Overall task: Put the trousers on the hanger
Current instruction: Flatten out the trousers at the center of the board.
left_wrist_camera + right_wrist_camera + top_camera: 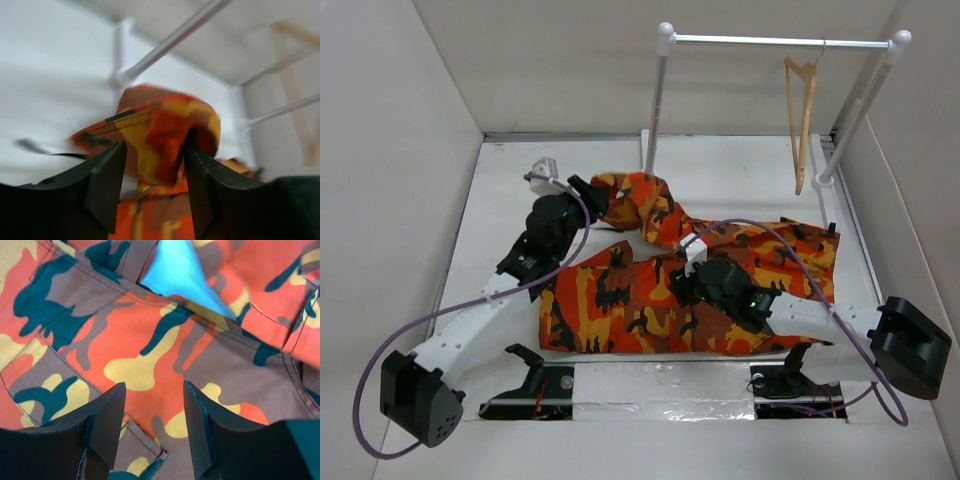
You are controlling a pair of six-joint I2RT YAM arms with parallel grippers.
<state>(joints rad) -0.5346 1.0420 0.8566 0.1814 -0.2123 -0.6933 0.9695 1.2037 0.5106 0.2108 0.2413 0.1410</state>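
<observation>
a white tube rack [775, 42] with ball-capped posts stands at the far right of the white table [740, 165]. plain walls [390, 150] surround it.

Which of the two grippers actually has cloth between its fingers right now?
The left gripper: a bunched fold of the trousers sits between its fingers. The right gripper is open above flat cloth, gripping nothing.

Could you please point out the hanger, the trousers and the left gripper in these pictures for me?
hanger [802, 112]: top external view, on its wooden arm hanging from the rail.
trousers [620, 300]: top external view, on the flat leg cloth.
left gripper [152, 187]: left wrist view, between fingertips, cloth pinched there.
</observation>
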